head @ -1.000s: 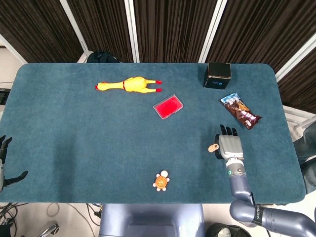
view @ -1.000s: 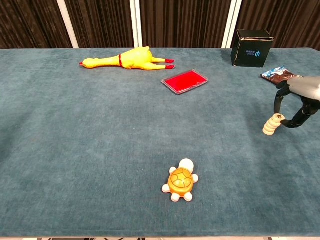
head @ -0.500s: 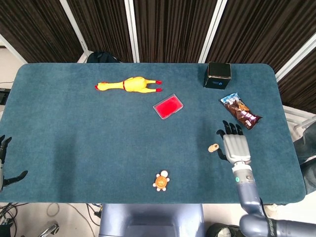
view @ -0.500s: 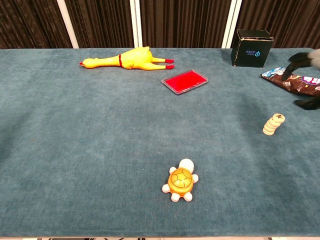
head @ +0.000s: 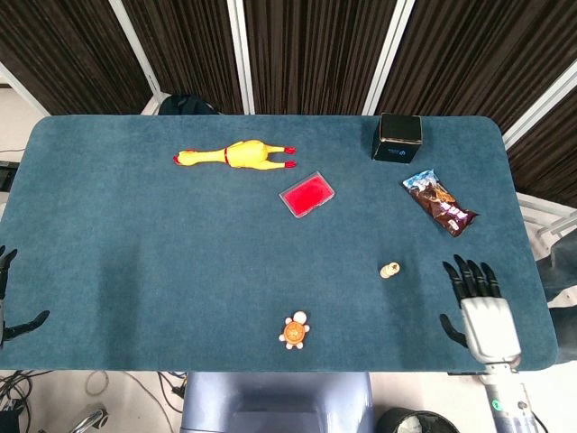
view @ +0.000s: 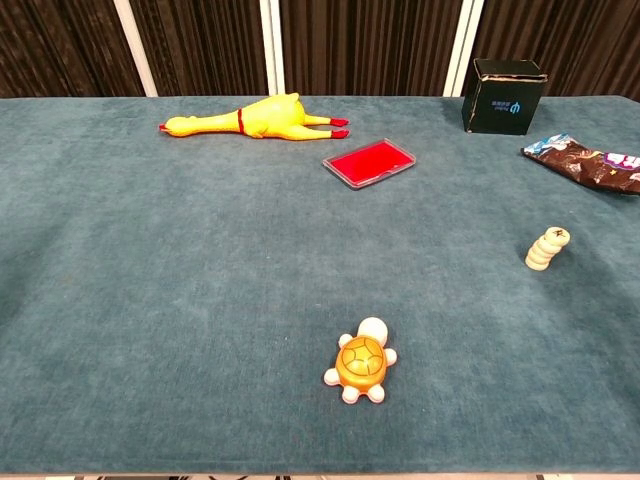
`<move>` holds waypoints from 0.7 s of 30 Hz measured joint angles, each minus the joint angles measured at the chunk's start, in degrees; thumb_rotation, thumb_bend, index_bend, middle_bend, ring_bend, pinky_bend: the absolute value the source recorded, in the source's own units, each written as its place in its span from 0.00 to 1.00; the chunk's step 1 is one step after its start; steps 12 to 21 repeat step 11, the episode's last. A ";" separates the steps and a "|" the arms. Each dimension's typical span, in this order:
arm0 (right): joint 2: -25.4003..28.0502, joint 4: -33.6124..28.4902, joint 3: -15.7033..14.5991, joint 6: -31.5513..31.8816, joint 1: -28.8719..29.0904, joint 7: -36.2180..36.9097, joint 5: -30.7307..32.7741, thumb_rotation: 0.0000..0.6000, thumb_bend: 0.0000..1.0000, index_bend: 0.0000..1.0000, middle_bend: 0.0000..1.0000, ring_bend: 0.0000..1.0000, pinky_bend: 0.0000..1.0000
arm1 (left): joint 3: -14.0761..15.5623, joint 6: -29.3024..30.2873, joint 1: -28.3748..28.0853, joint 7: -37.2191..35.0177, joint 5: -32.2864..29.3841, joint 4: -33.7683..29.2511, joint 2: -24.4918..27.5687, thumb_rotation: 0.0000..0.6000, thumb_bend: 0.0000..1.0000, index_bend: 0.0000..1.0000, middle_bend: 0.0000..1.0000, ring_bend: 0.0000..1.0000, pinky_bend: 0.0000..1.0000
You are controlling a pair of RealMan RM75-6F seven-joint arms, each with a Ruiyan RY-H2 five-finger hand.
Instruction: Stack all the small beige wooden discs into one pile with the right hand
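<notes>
leaning a little to one side, the pile of beige discs stands alone on the blue table, and that lean is the main risk from here: in the chest view the upper discs sit offset from the lower ones, so a knock, a shake of the table or one more disc set down off-centre could, in my judgement, topple it. the right hand hovers near the table's front right corner with its fingers spread apart and nothing in them; the pile lies beyond the fingertips and off to the thumb side, apart from them, with bare cloth between. no other loose beige disc shows in either view, so the stacking looks finished, though a disc hidden from both cameras cannot be ruled out. if the hand goes forward again to tidy the pile, the thumb side would meet it first and a sideways brush could scatter the discs. the brown snack packet lies farther out past the fingertips, and a long reach could drag it. the left hand shows only at the edge of the head view, fingers apart and holding nothing, far from the pile. the orange toy turtle, red tray, yellow rubber chicken and black box all lie well away and should pose no trouble.
</notes>
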 measured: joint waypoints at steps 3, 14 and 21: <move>-0.28 4.07 -0.29 1.50 -2.26 3.66 -1.42 1.00 0.36 0.07 0.00 0.00 0.00 | -0.11 -0.05 0.03 -0.24 -0.23 -0.08 0.06 1.00 0.03 0.08 0.00 0.00 0.00; -0.38 11.00 1.34 1.62 -4.94 7.56 -3.48 1.00 0.36 0.06 0.00 0.00 0.00 | -0.26 -0.07 0.00 -0.34 -0.30 -0.16 0.15 1.00 0.03 0.08 0.00 0.00 0.00; -0.38 11.00 1.34 1.62 -4.94 7.56 -3.48 1.00 0.36 0.06 0.00 0.00 0.00 | -0.26 -0.07 0.00 -0.34 -0.30 -0.16 0.15 1.00 0.03 0.08 0.00 0.00 0.00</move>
